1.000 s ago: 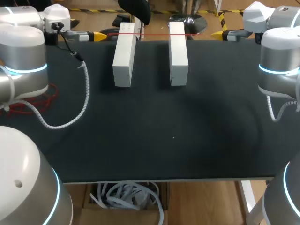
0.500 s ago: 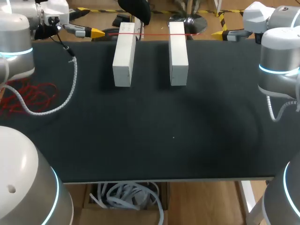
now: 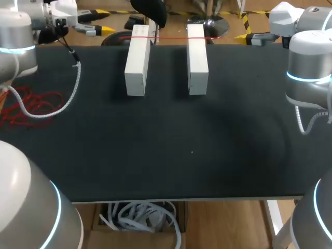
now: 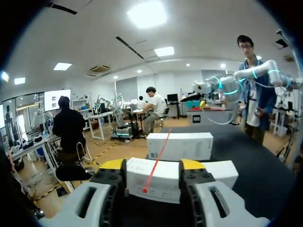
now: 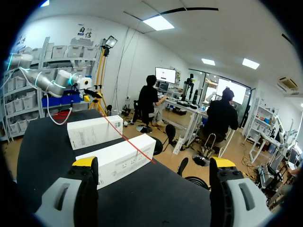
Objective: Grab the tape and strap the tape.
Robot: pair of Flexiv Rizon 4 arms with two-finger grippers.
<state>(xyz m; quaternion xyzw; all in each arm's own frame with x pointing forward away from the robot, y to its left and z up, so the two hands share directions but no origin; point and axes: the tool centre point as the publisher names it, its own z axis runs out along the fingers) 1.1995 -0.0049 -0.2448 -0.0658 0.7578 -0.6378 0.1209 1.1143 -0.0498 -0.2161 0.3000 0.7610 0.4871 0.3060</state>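
From above, two long white cartons lie side by side on the black desk (image 3: 166, 155), far of centre, with a gap between them. The left white box (image 3: 137, 59) and the right white box (image 3: 197, 57) run near to far. The red tape (image 3: 171, 38) stretches straight over both far ends, taut across the gap, probably so that the boxes hold it up where a finger can get under it. The left claw (image 3: 105, 22) sits beyond the far left corner, and the right claw (image 3: 244, 34) at the far right, both roughly on the tape's line. That looks like a setup to take the tape from both sides. Loose red loops (image 3: 36, 101) lie at the left edge, possibly spare tape.

In the left wrist view, the claw stands moderately wide and holds nothing. The nearer box end shows ahead between its fingers, and the tape runs away over both boxes.

In the right wrist view, the claw is spread wide and empty. Both boxes lie ahead of it, the tape crossing them, well apart from the fingers.

I judge that grabbing has not yet begun.
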